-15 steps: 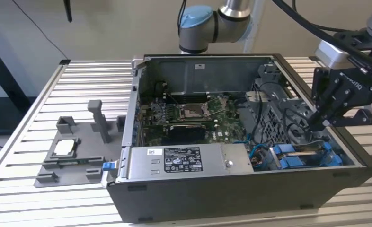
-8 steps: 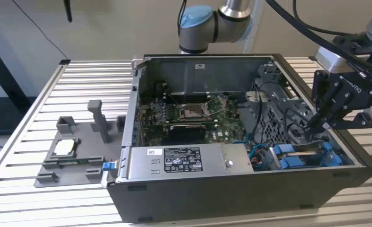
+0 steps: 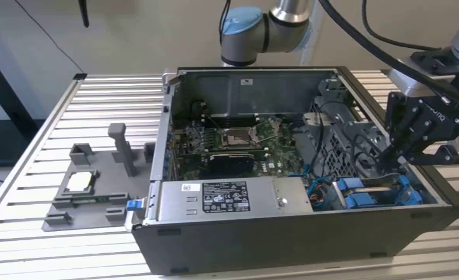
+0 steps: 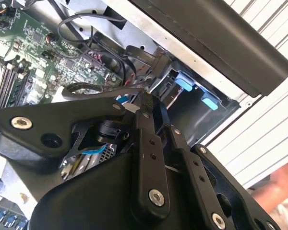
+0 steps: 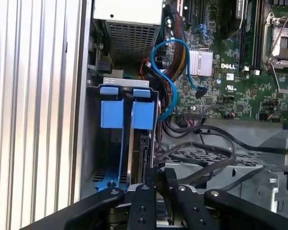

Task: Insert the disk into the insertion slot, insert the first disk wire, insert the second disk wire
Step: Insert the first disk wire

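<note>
The gripper [image 5: 159, 175] hangs over the disk [image 5: 143, 115] seated in the computer case's [image 3: 292, 239] corner insertion slot [image 5: 97, 153]. Whether it grips anything is unclear.

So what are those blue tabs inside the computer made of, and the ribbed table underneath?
The blue tabs look like moulded plastic: even bright colour, smooth matt faces, rounded edges. The table looks like bare metal, probably aluminium: pale silver slats with a dull sheen and long straight grooves.
</note>
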Available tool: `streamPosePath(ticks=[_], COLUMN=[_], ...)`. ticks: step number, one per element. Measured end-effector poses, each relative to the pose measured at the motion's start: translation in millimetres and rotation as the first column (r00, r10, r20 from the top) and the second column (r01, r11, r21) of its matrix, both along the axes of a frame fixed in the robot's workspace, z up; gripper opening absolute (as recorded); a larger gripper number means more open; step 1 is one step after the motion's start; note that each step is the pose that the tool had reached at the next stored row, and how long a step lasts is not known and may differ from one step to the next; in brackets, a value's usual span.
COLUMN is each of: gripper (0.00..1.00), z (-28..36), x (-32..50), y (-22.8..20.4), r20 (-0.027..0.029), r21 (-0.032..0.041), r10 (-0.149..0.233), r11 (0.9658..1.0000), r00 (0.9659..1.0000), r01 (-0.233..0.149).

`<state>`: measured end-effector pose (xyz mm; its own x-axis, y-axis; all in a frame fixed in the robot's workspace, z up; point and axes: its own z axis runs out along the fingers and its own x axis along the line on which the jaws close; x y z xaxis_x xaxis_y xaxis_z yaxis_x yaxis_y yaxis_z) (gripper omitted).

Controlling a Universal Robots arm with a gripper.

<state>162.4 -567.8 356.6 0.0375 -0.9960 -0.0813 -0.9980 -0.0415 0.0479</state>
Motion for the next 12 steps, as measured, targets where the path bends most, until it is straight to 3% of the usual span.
streamPosePath(ticks=[12], gripper=[0.2], z=[-5.3], x=[1.0], y=[-4.0], r20=[0.0001], r21=[0.0004], r10=[-0.011], r11=[0.9999], r00=[0.9999], r01=[0.011])
